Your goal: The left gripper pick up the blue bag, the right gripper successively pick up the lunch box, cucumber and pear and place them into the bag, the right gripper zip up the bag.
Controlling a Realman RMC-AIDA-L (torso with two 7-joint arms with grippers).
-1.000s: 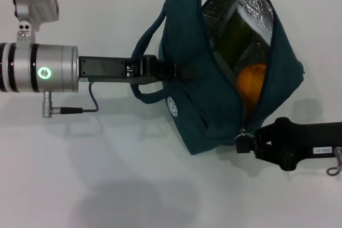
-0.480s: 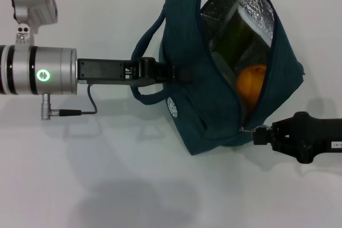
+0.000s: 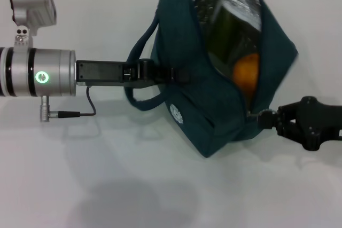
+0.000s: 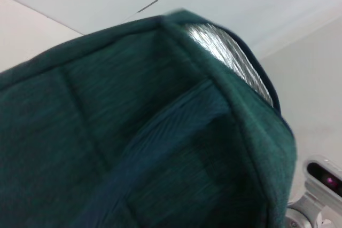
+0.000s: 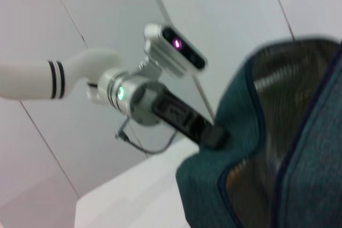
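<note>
My left claw (image 3: pixel 160 73) is clenched on the side of the large dark teal-blue fabric bag (image 3: pixel 214 105), holding it up off the white counter (image 3: pixel 107 174) near the far edge so its mouth stays open and the zip line hangs taut. Inside, against the silver foil lining (image 3: pixel 243 9), I can see the long green cucumber (image 3: pixel 224 30) and the orange-yellow rounded pear (image 3: pixel 247 73); the lunch box I cannot make out. My right claw (image 3: pixel 265 119) is pinched at the ring zip pull at the low end of the opening, towards the counter's right edge. Judging by this, only 1 step is left: zipping.
</note>
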